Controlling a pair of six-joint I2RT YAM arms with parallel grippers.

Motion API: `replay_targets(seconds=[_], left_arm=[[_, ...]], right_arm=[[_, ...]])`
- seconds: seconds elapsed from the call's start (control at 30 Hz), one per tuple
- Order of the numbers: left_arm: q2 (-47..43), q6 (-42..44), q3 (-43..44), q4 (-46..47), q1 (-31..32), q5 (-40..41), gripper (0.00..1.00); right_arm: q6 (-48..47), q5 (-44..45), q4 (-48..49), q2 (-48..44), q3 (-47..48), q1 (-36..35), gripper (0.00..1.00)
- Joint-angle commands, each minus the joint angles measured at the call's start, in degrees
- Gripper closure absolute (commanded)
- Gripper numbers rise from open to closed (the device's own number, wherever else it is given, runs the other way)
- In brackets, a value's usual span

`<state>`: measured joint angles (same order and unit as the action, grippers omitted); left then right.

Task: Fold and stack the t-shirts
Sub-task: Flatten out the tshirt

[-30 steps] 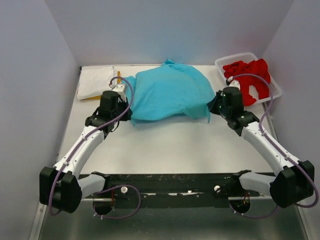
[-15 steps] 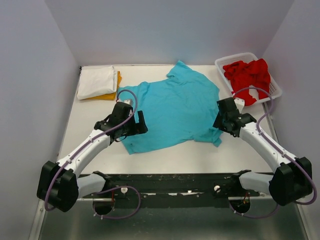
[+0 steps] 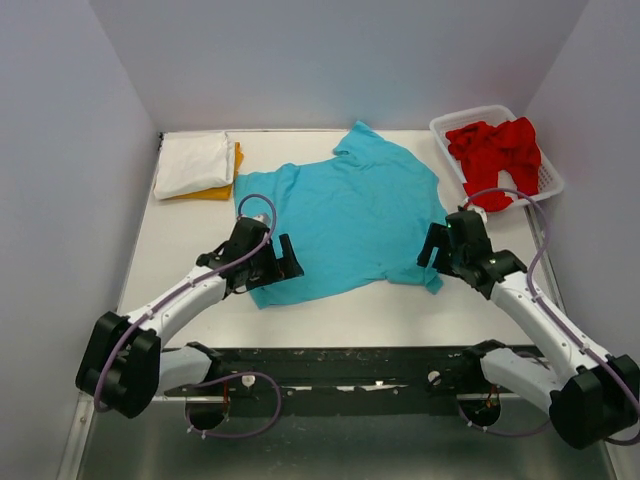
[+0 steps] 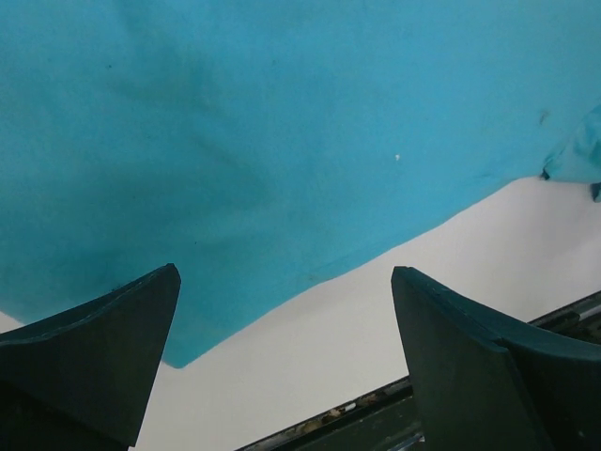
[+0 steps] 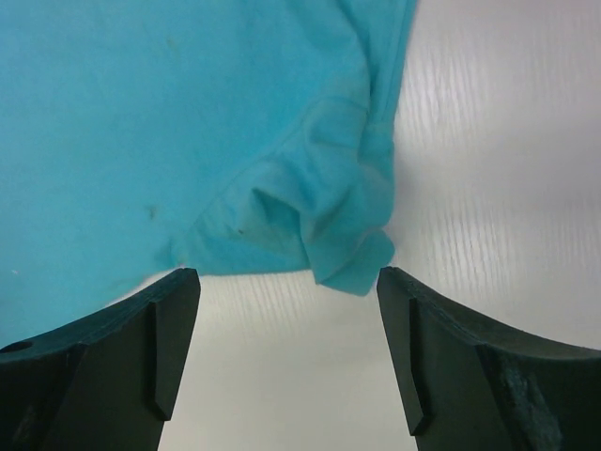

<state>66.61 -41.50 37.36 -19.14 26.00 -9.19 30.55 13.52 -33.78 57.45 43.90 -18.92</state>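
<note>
The turquoise t-shirt lies spread flat in the middle of the table, its hem toward the left. My left gripper hovers open at the shirt's near left corner, holding nothing; in the left wrist view the cloth lies beyond the gripper. My right gripper is open and empty at the near right corner, where a crumpled corner of the shirt sits just ahead of the gripper. Red t-shirts fill the basket. A folded white t-shirt rests on a folded orange one.
The white slatted basket stands at the back right corner. The folded stack sits at the back left. Grey walls close in the table on three sides. A black rail runs along the near edge.
Both grippers opened and let go of the turquoise shirt, which now lies spread flat. Both arms drew back toward the near edge.
</note>
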Motion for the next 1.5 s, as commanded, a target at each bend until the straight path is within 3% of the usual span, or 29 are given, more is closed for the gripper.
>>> replay_targets(seconds=[0.0,0.23,0.33,0.4,0.53,0.6,0.77,0.87,0.97,1.1,1.2,1.27,1.33,1.47], left_arm=[[3.58,-3.38,-2.1,5.63,0.19,-1.22,0.01],[11.11,-4.03,-0.73,6.55,-0.07,2.87,0.01],[14.53,-3.97,0.06,7.05,-0.05,2.35,0.01],[16.2,-3.72,0.49,7.04,-0.07,2.73,0.02],[19.31,-3.31,2.7,6.27,-0.09,2.26,0.02],[20.2,-2.94,3.69,5.75,-0.07,1.58,0.02],[18.73,-2.98,4.03,4.04,-0.07,3.64,0.01],[18.03,-2.81,4.92,1.92,-0.07,5.75,0.01],[18.03,-2.71,5.6,1.08,-0.07,6.44,0.01],[17.56,-2.35,6.49,-0.68,-0.08,7.0,0.01],[15.63,-2.53,5.94,-2.46,-0.12,8.75,0.01],[14.66,-2.81,6.07,-4.04,-0.09,10.07,0.02],[13.52,-2.84,6.25,-4.71,-0.07,9.77,0.01],[9.38,-3.22,4.37,-4.35,-0.08,9.6,0.01]], right_arm=[[2.25,-2.28,-0.44,0.91,-4.37,0.03,0.15],[7.42,-1.94,12.52,9.65,-9.7,0.08,0.15],[7.69,-1.4,14.12,14.14,-9.18,0.02,0.2],[7.9,-2.54,14.41,15.48,-9.09,0.03,0.33],[8.47,-7.34,12.05,12.66,-8.88,0.02,0.8],[8.17,-10.87,6.71,9.3,-5.96,0.05,0.88],[7.9,-20.37,-4.64,5.66,2.81,0.04,0.88],[8.09,-21.72,-5.47,8.09,7.7,0.07,0.81],[8.17,-18.83,-1.31,13.63,10.39,0.43,0.8],[8.74,-6.47,-1.63,23.23,14.11,2.79,0.78],[7.78,-2.05,-6.19,23.96,13.81,3.04,0.61],[8.05,-0.56,-5.56,19.54,10.41,3.01,0.43],[6.38,-2.11,-4.6,15.49,8.52,3.01,0.32],[0.53,-11.48,2.97,9.45,3.56,3.01,0.26]])
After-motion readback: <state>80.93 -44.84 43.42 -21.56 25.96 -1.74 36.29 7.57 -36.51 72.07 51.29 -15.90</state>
